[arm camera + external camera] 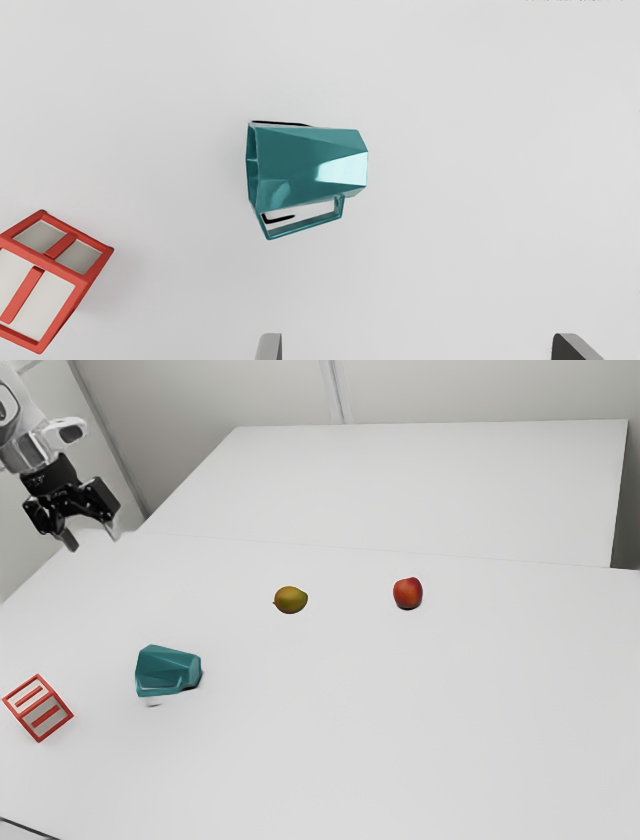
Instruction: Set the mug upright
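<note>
pale walls (480, 390) behind, with a wide white table (400, 760) in front of them. teal mug (305, 165) lying on its side on the table, not upright, toward the exterior view's left; its open end faces the exterior view's left, its narrower base the exterior view's right. handle (305, 228) out along the flank, on the side nearer the gripper's fingers in the wrist view. block (40, 295) with red edges and pale panels near the mug's open end, apart from it. farther back, a yellow-green fruit (290, 599); a red fruit (407, 593) beyond it toward the exterior view's right, the two well apart. gripper (92, 541) up at the exterior view's upper left, well away from the mug; fingers wide apart, nothing between them, touching neither mug nor block. bright glint on the mug's wall near the base, dark slivers along its edge and inside the handle loop. thin dark line (30, 828) at the exterior view's lower left corner.
</note>
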`<state>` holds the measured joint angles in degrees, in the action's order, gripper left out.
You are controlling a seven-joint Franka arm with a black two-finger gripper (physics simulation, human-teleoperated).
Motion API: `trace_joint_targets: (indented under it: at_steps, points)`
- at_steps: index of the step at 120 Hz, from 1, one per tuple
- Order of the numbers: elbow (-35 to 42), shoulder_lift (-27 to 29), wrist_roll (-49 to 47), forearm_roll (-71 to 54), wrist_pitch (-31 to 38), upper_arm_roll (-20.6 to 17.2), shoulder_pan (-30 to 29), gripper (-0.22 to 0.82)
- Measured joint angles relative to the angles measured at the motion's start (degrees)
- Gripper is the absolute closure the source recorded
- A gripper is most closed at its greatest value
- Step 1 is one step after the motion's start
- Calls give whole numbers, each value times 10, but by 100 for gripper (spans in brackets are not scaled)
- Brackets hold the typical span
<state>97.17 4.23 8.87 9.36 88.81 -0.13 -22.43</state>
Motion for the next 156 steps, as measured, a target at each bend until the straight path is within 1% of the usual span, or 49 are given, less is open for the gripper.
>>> trace_joint_targets:
  at_steps: [22, 37, 58, 89, 102, 111, 129, 156]
  points:
    - [61, -3, 62, 71, 39, 2, -50, 2]
    - [112, -3, 112, 125, 74, 9, -72, 2]
    - [180, -10, 189, 205, 118, 11, -115, 2]
    - [218, -38, 292, 282, 148, 12, -168, 2]
    - [226, -61, 333, 311, 158, 12, -185, 2]
    - [227, -82, 361, 333, 163, 12, -188, 2]
    - [227, -110, 409, 357, 168, 12, -165, 2]
    - [226, -146, 462, 379, 173, 12, -167, 2]
